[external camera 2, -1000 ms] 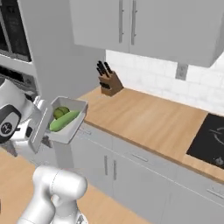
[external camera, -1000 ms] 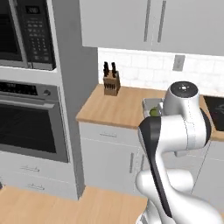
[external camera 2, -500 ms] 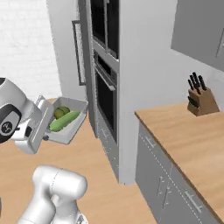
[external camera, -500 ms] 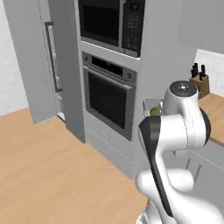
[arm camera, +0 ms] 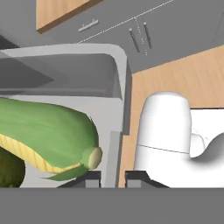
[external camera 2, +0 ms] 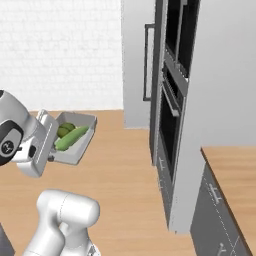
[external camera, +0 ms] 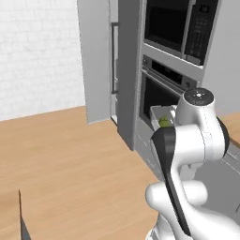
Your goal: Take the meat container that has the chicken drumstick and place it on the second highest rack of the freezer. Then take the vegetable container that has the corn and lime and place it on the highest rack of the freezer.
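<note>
Freezer (external camera 2: 136, 60): tall grey cabinet standing at the far end of the wall unit, against the white brick wall; its long dark bar handle (external camera 2: 146, 62) runs upright along the edge nearest the ovens. In the left base view the same grey cabinet (external camera: 97, 61) stands left of the oven column.
Oven column (external camera 2: 175, 75): dark-glass built-in ovens stacked in the tall grey unit, just right of the freezer; in the left base view the oven door (external camera: 161, 96) sits behind the arm's shoulder.
Floor (external camera 2: 125, 165): light wood boards, open between the robot and the cabinets.
Tabletop (external camera 2: 235, 170): wooden top at the right edge of the right base view, over grey cabinet doors.
Vegetable container (external camera 2: 75, 137): light-grey tray, held up in the air beside the arm, well apart from the freezer, tipped with its open side toward the camera; its rim pokes out behind the arm in the left base view (external camera: 157, 112).
Gripper (arm camera: 113, 177): jaws clamped together on the container's near wall, one dark tip on each side of the rim.
Corn (arm camera: 48, 135): green-husked cob with a yellow strip along its underside, lying lengthwise inside the container, stub end toward the jaws; a long green shape in the right base view (external camera 2: 72, 138).
Lime (external camera 2: 64, 130): round, dark green, tucked in the container just beside the corn, touching it.
</note>
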Robot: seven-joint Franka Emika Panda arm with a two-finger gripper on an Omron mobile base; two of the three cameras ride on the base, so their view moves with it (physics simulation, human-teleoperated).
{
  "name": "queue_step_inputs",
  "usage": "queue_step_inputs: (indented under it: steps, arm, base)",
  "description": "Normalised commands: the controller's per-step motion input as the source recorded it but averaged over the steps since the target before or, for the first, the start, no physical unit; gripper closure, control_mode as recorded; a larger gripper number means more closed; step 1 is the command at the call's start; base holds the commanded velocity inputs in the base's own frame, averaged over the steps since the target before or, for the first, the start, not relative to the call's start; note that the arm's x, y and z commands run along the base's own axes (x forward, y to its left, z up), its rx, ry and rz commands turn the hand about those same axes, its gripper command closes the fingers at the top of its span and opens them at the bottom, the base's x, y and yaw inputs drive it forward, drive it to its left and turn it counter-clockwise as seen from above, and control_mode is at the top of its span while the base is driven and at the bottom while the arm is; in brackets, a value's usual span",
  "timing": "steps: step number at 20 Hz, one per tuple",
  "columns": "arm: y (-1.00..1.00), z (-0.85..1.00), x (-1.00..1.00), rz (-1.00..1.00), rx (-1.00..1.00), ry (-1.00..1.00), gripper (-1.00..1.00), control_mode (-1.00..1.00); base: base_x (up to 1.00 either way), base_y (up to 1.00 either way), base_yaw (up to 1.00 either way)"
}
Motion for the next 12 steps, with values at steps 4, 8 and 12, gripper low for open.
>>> queue_step_inputs:
  steps: [4, 8, 12]
  arm:
    - [0.0, 0.0, 0.0, 0.0, 0.0, 0.0, 1.0, 1.0]
    - [0.0, 0.0, 0.0, 0.0, 0.0, 0.0, 1.0, 1.0]
    - [0.0, 0.0, 0.0, 0.0, 0.0, 0.0, 1.0, 1.0]
  base:
    - [1.0, 0.05, 0.17]
    - [1.0, 0.14, 0.16]
    - [1.0, 0.17, 0.17]
